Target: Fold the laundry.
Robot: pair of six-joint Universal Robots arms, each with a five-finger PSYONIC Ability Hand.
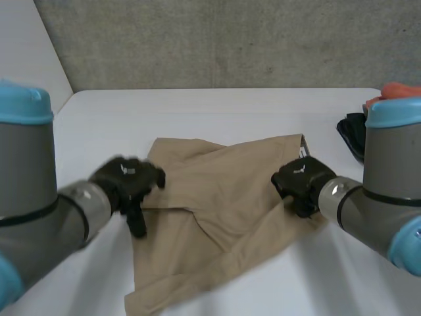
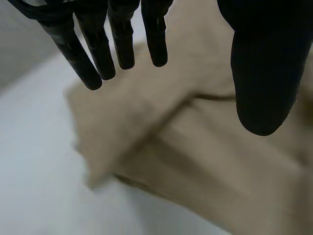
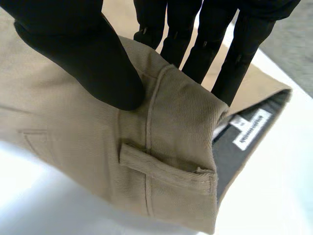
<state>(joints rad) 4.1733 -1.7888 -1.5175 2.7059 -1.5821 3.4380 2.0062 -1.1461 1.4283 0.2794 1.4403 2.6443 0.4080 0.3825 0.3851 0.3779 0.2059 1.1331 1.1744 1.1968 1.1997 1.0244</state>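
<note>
A pair of tan trousers point(image 1: 223, 210) lies crumpled on the white table point(image 1: 197, 112), partly folded over itself. My left hand point(image 1: 128, 178) hovers over the cloth's left edge. In the left wrist view its fingers point(image 2: 98, 49) are straight and spread away from the thumb, holding nothing above the tan cloth point(image 2: 195, 147). My right hand point(image 1: 302, 179) is at the trousers' right edge, at the waistband. In the right wrist view the thumb point(image 3: 83, 54) presses on top of the waistband point(image 3: 171, 147) with the fingers behind it, pinching the cloth. A white label point(image 3: 250, 129) shows inside the waistband.
More clothing lies at the table's right edge: a dark garment point(image 1: 352, 131) with an orange one point(image 1: 401, 90) behind it. A grey concrete wall stands behind the table. Bare tabletop lies to the left of and behind the trousers.
</note>
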